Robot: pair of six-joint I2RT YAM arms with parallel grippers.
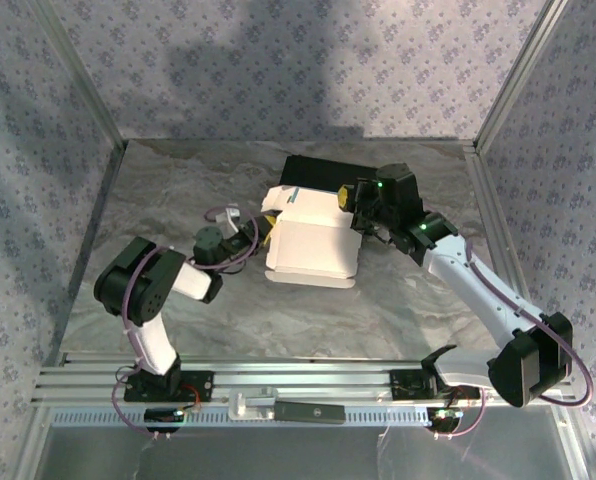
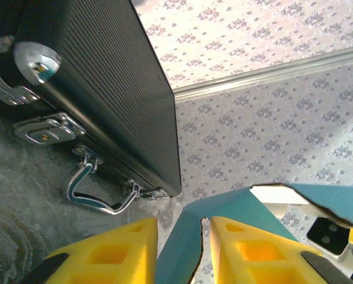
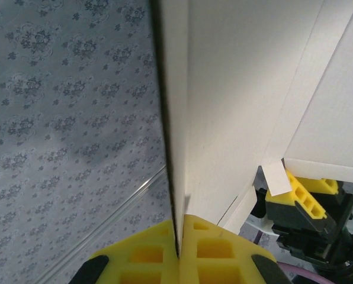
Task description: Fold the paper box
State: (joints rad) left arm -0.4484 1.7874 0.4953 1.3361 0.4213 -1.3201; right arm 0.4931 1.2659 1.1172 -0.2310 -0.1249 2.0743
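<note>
The grey marbled bench (image 1: 168,210) carries a black case (image 1: 313,168) with metal latches toward its far side. Just in front of the case, near the middle of the bench and between the two arms, is the paper box (image 1: 313,245), partly formed with its white side inward. The right fingers (image 3: 218,248) are pinched tight on the edge of one white wall of the box. The left fingers (image 2: 105,254) stand partly apart on either side of a blue flap at the box's left end. A sliver of gap shows beside the card, so they are not squeezing it.
</note>
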